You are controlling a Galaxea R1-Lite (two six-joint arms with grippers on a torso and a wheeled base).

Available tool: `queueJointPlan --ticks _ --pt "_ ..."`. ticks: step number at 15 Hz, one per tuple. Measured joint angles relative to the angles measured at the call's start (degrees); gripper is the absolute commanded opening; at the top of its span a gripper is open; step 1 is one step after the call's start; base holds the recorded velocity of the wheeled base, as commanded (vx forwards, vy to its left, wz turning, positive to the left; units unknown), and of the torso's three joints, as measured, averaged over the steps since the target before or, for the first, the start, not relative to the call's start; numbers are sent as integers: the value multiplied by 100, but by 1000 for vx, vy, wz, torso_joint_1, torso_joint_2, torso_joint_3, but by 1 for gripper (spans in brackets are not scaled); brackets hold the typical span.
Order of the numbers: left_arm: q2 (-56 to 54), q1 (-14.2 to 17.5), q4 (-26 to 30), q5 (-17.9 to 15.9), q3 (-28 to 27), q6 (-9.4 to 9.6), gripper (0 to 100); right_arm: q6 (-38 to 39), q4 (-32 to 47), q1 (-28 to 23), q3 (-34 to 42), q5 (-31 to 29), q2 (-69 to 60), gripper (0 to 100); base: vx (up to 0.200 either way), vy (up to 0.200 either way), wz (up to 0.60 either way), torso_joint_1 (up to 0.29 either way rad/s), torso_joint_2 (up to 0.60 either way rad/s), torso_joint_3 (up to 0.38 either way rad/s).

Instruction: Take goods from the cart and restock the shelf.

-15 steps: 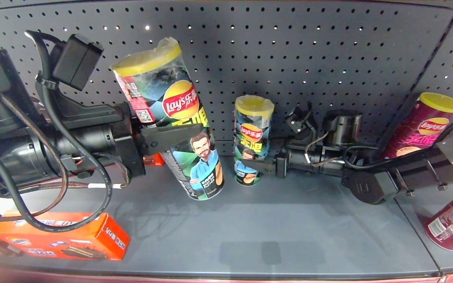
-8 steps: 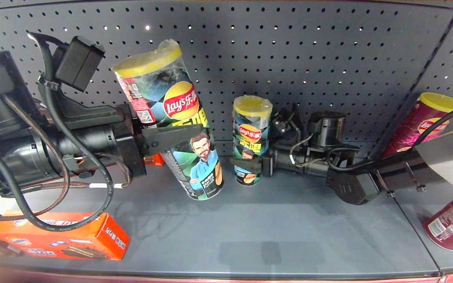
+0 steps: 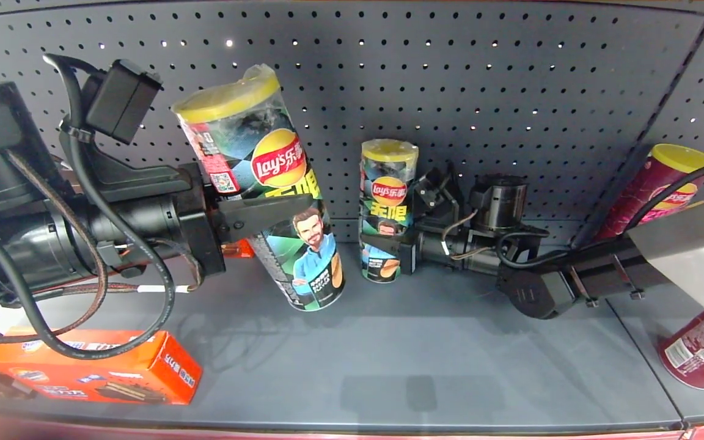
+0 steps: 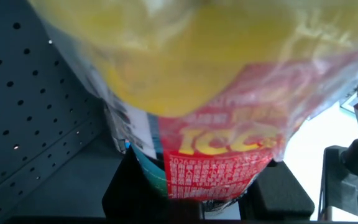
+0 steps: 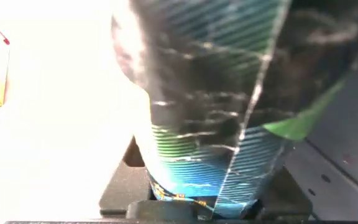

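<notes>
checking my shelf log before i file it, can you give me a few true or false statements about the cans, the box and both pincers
1. The left pincer is shut on a yellow-lidded can. True.
2. The second can, held by the right pincer, lies on its side. False: it is upright.
3. The orange box lies at the front left of the shelf. True.
4. A maroon can touches the orange box. False: it is at the shelf's right end, far from the box.
</notes>
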Motion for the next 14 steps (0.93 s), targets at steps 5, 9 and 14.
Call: queueJointPlan --ticks 5,9,14 --pt "-16 17 1 -9 2 9 0 5 29 59 282 35 -282 0 0 0 0 0 0 0" --pt "-30 77 0 -39 -4 9 0 -37 -499 89 1241 140 -1051 0 0 0 0 0 0 0" --pt "-40 122 1 -4 0 9 0 -48 -1426 204 2815 841 -1869 0 0 0 0 0 0 0"
